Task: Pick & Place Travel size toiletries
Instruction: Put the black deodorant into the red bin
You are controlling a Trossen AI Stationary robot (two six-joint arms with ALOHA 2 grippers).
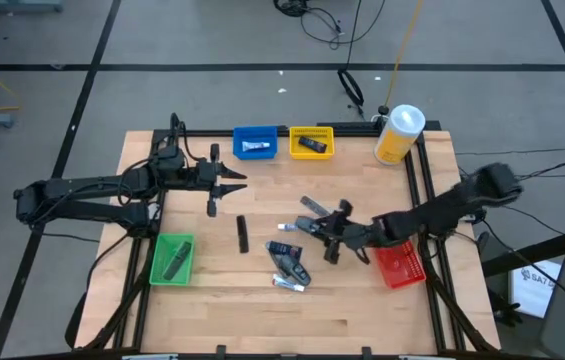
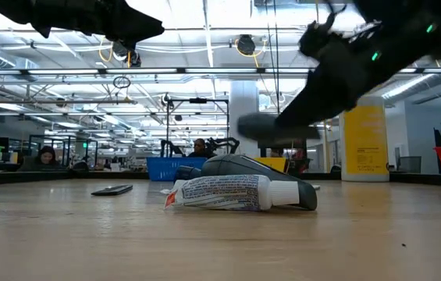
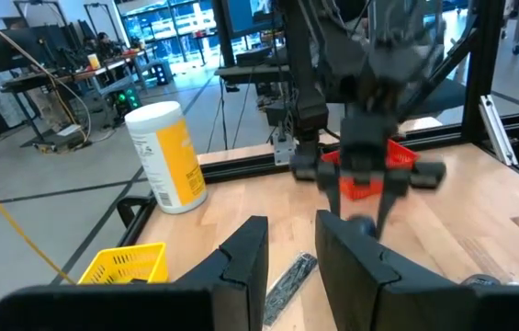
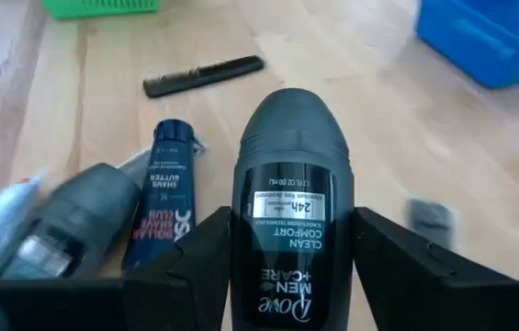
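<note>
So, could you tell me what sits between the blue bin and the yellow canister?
The yellow bin, holding a dark item, sits between the blue bin and the canister in the high view.

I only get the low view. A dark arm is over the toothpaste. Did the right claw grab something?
Observer: Yes. The right wrist view shows the right claw shut on a dark grey Dove deodorant bottle.
Operator: Where's the other claw?
Observer: From above, the left claw hangs open and empty near the blue bin.
Operator: Is anything inside the green bin?
Observer: Yes, one dark item lies in it.
</note>
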